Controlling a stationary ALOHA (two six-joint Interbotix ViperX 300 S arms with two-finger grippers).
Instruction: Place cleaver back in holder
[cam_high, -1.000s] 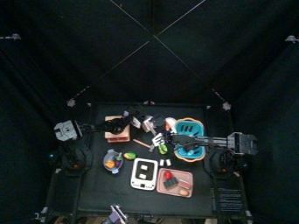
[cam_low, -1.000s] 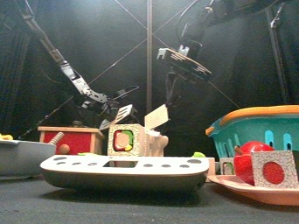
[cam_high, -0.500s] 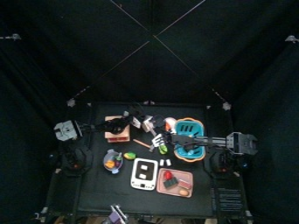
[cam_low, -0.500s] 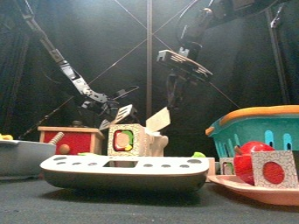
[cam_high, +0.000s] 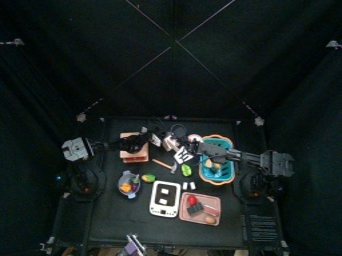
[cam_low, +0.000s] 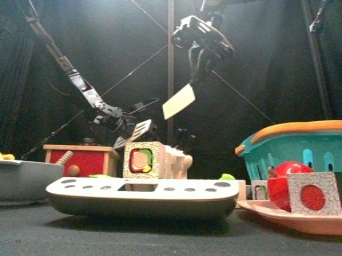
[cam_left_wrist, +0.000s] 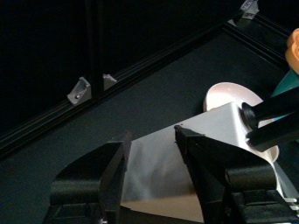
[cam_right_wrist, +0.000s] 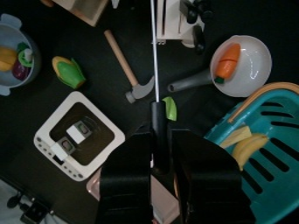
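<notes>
Dim, curtain-dark surroundings; light falls from above onto the table (cam_high: 100, 215), whose small objects look soft from overhead.

The basket (cam_low: 297, 146) is teal with an orange rim. The cleaver (cam_low: 178, 99) shows a pale cream blade, and the box (cam_low: 80, 159) at the left is red with a light wooden top. The toy cooktop in front is cream over dark grey.

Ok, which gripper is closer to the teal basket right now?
Right. The right gripper, holding the cleaver, is raised above the table just beside the teal basket; the left gripper is open, low over the table's middle.
</notes>
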